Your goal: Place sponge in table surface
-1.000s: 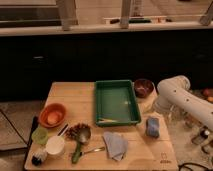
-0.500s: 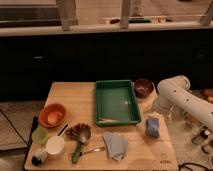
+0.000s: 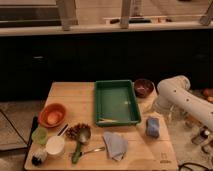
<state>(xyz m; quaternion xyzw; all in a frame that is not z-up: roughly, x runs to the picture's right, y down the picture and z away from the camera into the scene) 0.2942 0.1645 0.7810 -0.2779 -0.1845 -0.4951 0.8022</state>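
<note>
Sponge (image 3: 153,126) on table surface (image 3: 75,95), long axis front-to-back, gripper (image 3: 161,111) just above, jaws' state unclear

The scene is seen by one camera from high up and in front; the whole table surface (image 3: 75,102) is looked down on; the gripper is visible at the end of the white arm (image 3: 176,95) at the right.

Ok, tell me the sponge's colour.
Blue-grey sponge, camera view, just below the gripper.
</note>
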